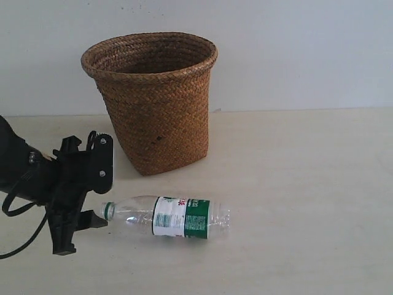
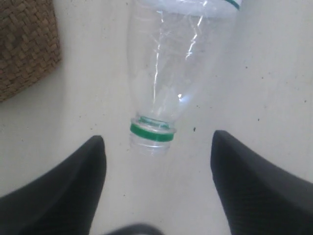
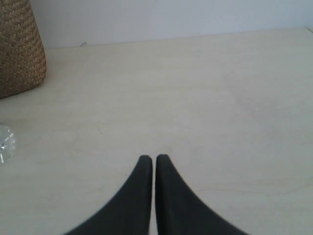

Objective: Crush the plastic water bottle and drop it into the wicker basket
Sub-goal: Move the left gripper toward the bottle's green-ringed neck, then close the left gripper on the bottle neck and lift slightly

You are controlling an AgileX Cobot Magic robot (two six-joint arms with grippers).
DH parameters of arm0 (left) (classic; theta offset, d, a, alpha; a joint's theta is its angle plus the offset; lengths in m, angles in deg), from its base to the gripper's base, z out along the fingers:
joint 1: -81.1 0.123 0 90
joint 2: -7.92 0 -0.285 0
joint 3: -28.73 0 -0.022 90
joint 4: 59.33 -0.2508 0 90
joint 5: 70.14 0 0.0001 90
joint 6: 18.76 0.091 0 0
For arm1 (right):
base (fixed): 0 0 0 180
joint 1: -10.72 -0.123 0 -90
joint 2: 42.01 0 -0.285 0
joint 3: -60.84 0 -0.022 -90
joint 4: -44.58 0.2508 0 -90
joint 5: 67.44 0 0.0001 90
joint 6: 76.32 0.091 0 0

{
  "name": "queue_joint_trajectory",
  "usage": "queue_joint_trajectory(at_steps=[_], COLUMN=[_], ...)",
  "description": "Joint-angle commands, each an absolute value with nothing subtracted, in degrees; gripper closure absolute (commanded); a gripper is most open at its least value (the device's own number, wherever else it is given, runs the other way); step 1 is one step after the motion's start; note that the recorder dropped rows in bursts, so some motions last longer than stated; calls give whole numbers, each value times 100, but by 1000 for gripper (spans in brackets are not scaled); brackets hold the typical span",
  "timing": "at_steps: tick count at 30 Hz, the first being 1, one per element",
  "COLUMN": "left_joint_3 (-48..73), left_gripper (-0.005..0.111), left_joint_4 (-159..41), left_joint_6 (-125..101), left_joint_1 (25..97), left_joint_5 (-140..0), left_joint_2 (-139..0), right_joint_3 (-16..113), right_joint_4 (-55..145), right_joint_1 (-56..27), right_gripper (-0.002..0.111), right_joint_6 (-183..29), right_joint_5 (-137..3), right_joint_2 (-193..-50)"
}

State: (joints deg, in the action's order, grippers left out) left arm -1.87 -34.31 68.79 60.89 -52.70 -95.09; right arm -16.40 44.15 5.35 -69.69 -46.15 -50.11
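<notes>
Two claws: the left claw (image 2: 159,137) is spread wide at the neck of the plastic water bottle (image 1: 178,216), which lies on the desk (image 1: 307,184) near the wicker basket (image 1: 156,104); the right claw (image 3: 154,157) is closed on nothing.

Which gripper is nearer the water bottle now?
Left. The left gripper is open, the plastic water bottle lying neck-first just ahead of its fingertips; the right gripper is shut, well off from it.

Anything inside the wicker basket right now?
Only the upper inner weave of the wicker basket shows, with nothing visible against it. Its floor is hidden by the front wall. The plastic water bottle lies outside on the table.
</notes>
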Motion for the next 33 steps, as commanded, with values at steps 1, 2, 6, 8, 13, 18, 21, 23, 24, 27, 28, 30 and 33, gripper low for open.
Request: queue_joint_trajectory(at_steps=[1, 2, 6, 8, 13, 18, 21, 23, 24, 27, 28, 30, 33], left_joint_3=[-148, -148, -148, -148, -148, -99, 32, 167, 230, 312, 316, 316, 338], left_gripper=[50, 50, 50, 50, 49, 49, 49, 49, 49, 49, 49, 49, 49], left_joint_4=[-3320, -3333, -3929, -4119, -4119, -4248, -4226, -4226, -4244, -4244, -4254, -4378, -4409], left_joint_6=[6861, 6974, 7239, 7239, 7239, 7239, 6949, 6869, 6851, 6821, 6832, 6846, 6826], left_joint_1=[6040, 6040, 6040, 6040, 6040, 6040, 6040, 6040, 6040, 6040, 6040, 6040, 6040], left_joint_5=[-5253, -5253, -5102, -5145, -5582, -5707, -5619, -5471, -5393, -5340, -5340, -5340, -5340], left_joint_2=[-9517, -9528, -9656, -9736, -9906, -9969, -10042, -10134, -10185, -10309, -10356, -10418, -10528], right_joint_3=[-1638, -1638, -1638, -1638, -1638, -1638, -1638, -1638, -1638, -1638, -1638, -1638, -1638], right_joint_4=[4406, 4406, 4406, 4406, 4406, 4406, 4406, 4406, 4406, 4406, 4406, 4406, 4406], right_joint_1=[554, 554, 554, 554, 554, 554, 554, 554, 554, 554, 554, 554, 554], right_gripper=[108, 108, 108, 108, 108, 108, 108, 108, 108, 108, 108, 108, 108], right_joint_6=[-6987, -6987, -6987, -6987, -6987, -6987, -6987, -6987, -6987, -6987, -6987, -6987, -6987], right_joint_5=[-4634, -4634, -4634, -4634, -4634, -4634, -4634, -4634, -4634, -4634, -4634, -4634, -4634], right_joint_2=[-4980, -4980, -4980, -4980, -4980, -4980, -4980, -4980, -4980, -4980, -4980, -4980, -4980])
